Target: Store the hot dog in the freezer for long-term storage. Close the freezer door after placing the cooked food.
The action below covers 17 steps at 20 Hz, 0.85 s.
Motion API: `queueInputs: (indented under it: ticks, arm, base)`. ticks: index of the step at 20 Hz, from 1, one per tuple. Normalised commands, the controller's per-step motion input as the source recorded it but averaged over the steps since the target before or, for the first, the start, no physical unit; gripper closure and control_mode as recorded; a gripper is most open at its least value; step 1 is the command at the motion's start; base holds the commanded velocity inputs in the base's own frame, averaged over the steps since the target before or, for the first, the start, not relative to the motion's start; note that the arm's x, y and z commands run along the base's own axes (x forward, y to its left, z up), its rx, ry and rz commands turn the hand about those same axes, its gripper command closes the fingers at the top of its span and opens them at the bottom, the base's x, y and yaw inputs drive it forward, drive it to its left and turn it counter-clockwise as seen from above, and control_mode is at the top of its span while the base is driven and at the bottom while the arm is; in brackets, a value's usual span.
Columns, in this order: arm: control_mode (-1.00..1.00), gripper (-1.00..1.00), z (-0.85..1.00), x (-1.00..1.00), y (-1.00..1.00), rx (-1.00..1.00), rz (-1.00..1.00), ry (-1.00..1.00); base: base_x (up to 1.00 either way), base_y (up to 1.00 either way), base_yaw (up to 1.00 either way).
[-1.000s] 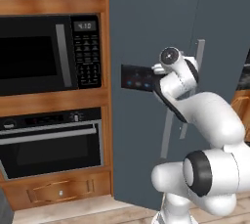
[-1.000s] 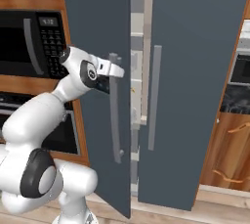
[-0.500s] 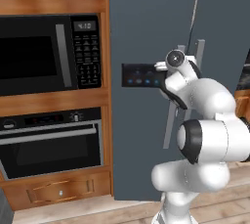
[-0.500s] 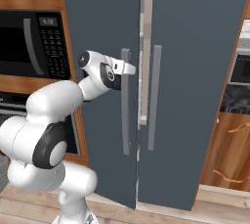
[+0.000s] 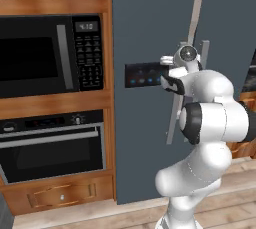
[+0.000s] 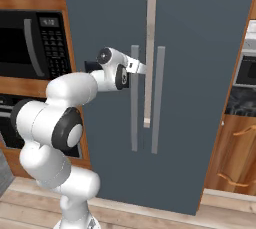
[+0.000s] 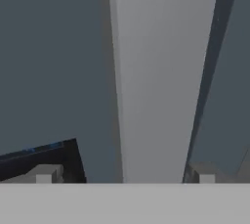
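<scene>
From the hand camera I see my gripper [image 7: 124, 176] open, its fingertips [image 7: 45, 174] standing on both sides of the grey bar handle [image 7: 161, 81], very close to it. Whether they touch it, I cannot tell. The freezer door [image 5: 145, 33] behind looks almost shut, and its control panel [image 5: 142, 74] is partly covered by my arm.
</scene>
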Motion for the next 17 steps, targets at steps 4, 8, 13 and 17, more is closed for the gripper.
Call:
queueInputs:
  ticks: [4,8,13,17]
  arm:
    - [-1.0,-1.0,0.0,0.69,0.0,0.09,0.08,0.02]
    - [-1.0,-1.0,0.0,0.72,-0.09,0.04,0.2,0.0]
    - [-1.0,-1.0,0.13,0.67,-0.1,0.03,0.19,0.05]
    - [-1.0,-1.0,0.17,0.54,-0.17,0.01,0.19,0.12]
  base:
    - [0.0,0.0,0.0]
    - [0.0,0.0,0.0]
    - [0.0,0.0,0.0]
    - [0.0,0.0,0.0]
